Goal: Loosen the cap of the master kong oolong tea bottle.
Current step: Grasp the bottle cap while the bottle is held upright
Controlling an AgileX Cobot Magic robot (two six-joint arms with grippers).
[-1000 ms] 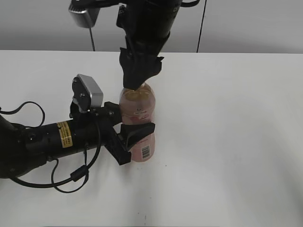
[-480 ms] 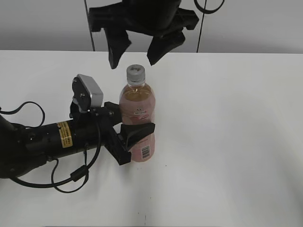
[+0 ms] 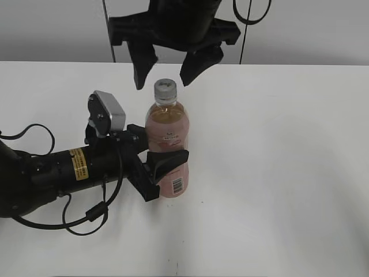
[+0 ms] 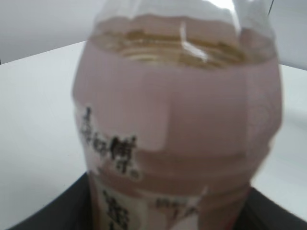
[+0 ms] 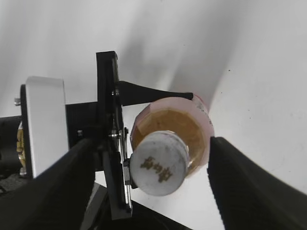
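The master kong oolong tea bottle (image 3: 168, 144) stands upright on the white table (image 3: 277, 173), amber tea inside, pink label. Its white cap (image 3: 165, 88) sits on the neck. My left gripper (image 3: 163, 164) is shut on the bottle's body from the left; the left wrist view shows the label (image 4: 177, 143) up close, jaws barely visible at the lower corners. My right gripper (image 3: 168, 66) hangs open above the cap, one finger on each side, not touching it. The right wrist view looks down on the cap (image 5: 160, 163) between the open fingers (image 5: 151, 182).
The left arm (image 3: 63, 170) lies along the table at the left with its wrist camera (image 3: 108, 113) and loose cables (image 3: 34, 135). A grey wall runs behind the table's far edge.
My right gripper was open around the cap one second ago. It has risen above the cap. The left gripper and bottle have not moved.
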